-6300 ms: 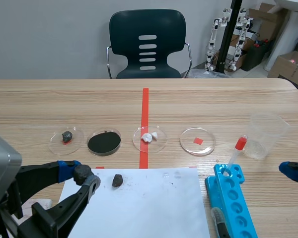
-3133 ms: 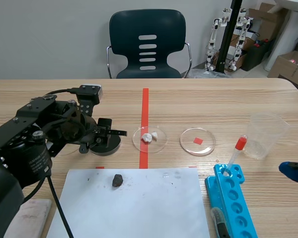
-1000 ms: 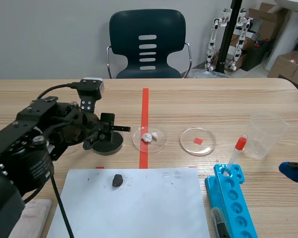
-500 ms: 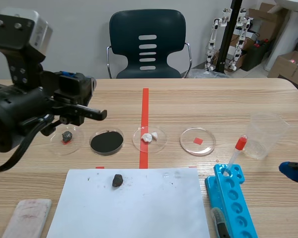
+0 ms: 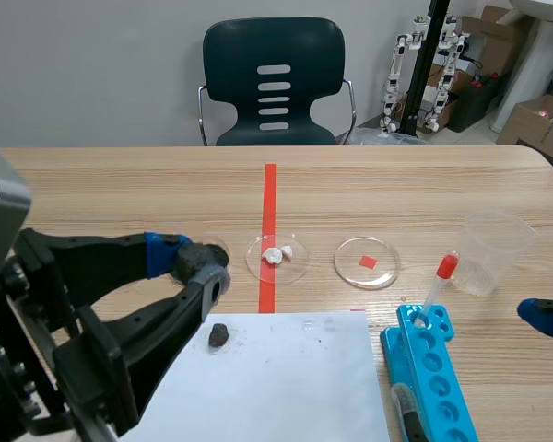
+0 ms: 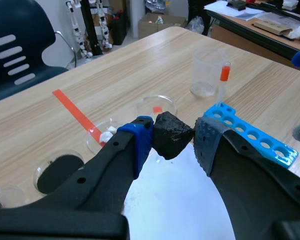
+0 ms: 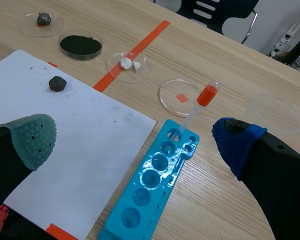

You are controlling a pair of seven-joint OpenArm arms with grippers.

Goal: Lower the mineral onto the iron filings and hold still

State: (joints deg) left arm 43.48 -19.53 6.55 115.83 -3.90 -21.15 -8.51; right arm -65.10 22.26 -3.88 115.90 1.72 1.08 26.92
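Observation:
My left gripper (image 6: 173, 139) is shut on a black lumpy mineral (image 6: 172, 135), held well above the table over the edge of the white paper (image 6: 180, 200). The dish of black iron filings (image 6: 57, 167) lies lower and off to the side, beyond the blue-padded finger. In the scene view the same mineral (image 5: 201, 261) and left gripper (image 5: 195, 267) cover that dish. From the right wrist view the filings dish (image 7: 80, 45) shows plainly. My right gripper (image 7: 135, 142) is open and holds nothing, above the blue rack (image 7: 155, 175).
A second dark stone (image 5: 218, 335) lies on the paper (image 5: 276, 378). Dishes with white pieces (image 5: 277, 256) and a red chip (image 5: 367, 261) stand in a row. A red-capped tube (image 5: 440, 281) leans in the rack (image 5: 433, 368), a plastic cup (image 5: 494, 249) beyond.
The left arm was down at the filings dish, then rose at the far left. It has now swung to the front left with the mineral in its grip, hiding the dish. The right arm stayed put.

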